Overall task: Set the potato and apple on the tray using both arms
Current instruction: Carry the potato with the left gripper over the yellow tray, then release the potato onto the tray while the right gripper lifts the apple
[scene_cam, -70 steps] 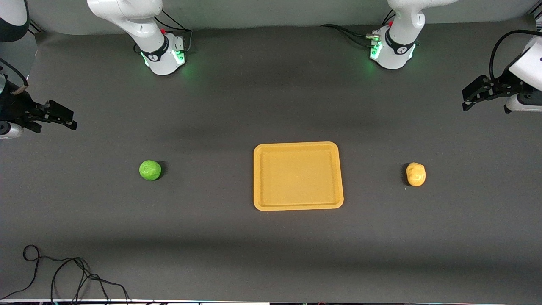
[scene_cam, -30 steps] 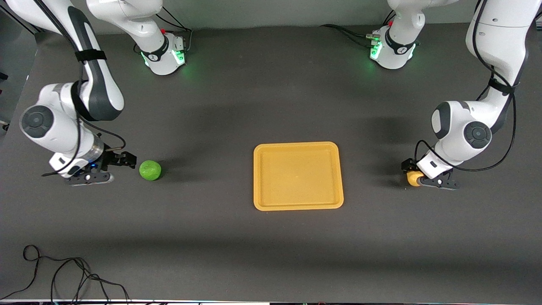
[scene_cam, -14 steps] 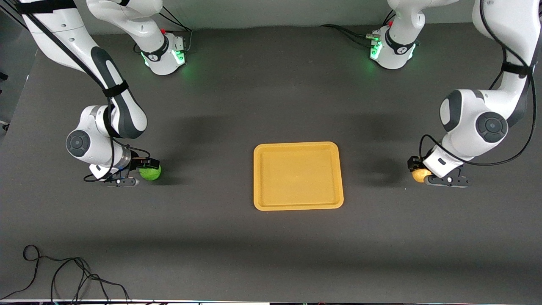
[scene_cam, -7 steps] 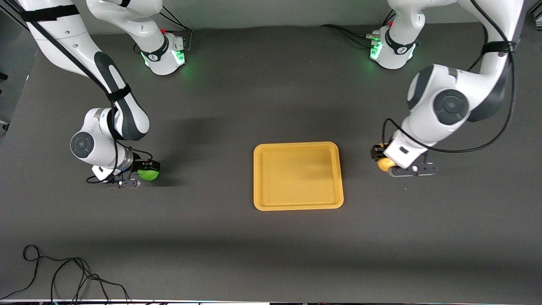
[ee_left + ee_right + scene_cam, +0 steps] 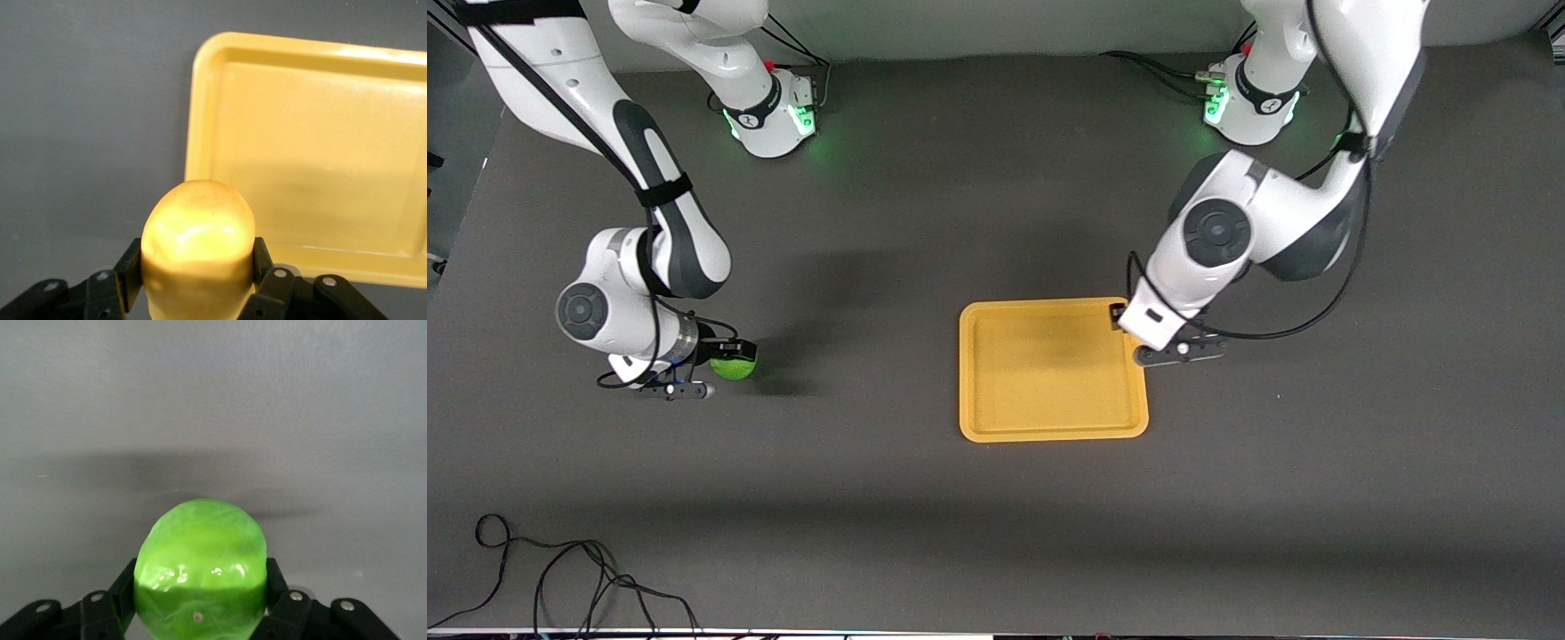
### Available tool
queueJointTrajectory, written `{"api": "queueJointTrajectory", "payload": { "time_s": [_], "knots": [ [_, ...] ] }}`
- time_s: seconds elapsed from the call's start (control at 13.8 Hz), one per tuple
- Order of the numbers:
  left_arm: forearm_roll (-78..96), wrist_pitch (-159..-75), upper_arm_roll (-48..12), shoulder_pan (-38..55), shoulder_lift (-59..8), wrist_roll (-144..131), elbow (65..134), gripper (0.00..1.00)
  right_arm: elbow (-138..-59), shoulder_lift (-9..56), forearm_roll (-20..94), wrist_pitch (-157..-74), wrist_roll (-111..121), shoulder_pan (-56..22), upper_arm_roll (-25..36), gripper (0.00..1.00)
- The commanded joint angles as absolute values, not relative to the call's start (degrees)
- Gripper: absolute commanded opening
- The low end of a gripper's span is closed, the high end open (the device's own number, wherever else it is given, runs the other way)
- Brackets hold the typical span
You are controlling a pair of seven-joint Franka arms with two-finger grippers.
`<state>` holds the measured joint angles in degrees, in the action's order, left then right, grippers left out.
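My left gripper [image 5: 1123, 322] is shut on the yellow-orange potato [image 5: 198, 247] and holds it in the air over the edge of the tray [image 5: 1049, 418] at the left arm's end. In the front view the hand hides the potato. The left wrist view shows the tray [image 5: 320, 153] below the potato, with nothing on it. My right gripper [image 5: 723, 360] is shut on the green apple [image 5: 735, 368], low over the table toward the right arm's end. In the right wrist view the apple [image 5: 200, 577] sits between both black fingers [image 5: 127, 587].
A loose black cable [image 5: 560, 569] lies near the table's front edge at the right arm's end. The two arm bases [image 5: 769, 116] [image 5: 1249, 107], lit green, stand along the edge farthest from the front camera.
My left gripper has carried the potato from the table at the left arm's end to over the tray's edge. My right gripper has closed on the apple and shifted it slightly.
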<state>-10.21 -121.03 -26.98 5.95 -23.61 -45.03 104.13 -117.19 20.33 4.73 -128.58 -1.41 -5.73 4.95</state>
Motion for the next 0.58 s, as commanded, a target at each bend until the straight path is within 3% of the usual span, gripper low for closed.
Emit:
{"api": "queueJointTrajectory", "payload": {
  "time_s": [0.0, 0.51],
  "knots": [
    [-14.84, -122.06, -26.37, 8.96, -30.31, -51.13, 100.11, 0.00, -108.92, 18.72, 6.15, -117.45, -1.42, -6.15, 5.18, 0.39],
    [-22.50, -127.96, -26.10, 10.20, -37.18, -57.57, 100.02, 0.01, -103.71, 17.75, 6.15, -114.43, -3.32, -10.80, 4.75, 0.39]
  ]
}}
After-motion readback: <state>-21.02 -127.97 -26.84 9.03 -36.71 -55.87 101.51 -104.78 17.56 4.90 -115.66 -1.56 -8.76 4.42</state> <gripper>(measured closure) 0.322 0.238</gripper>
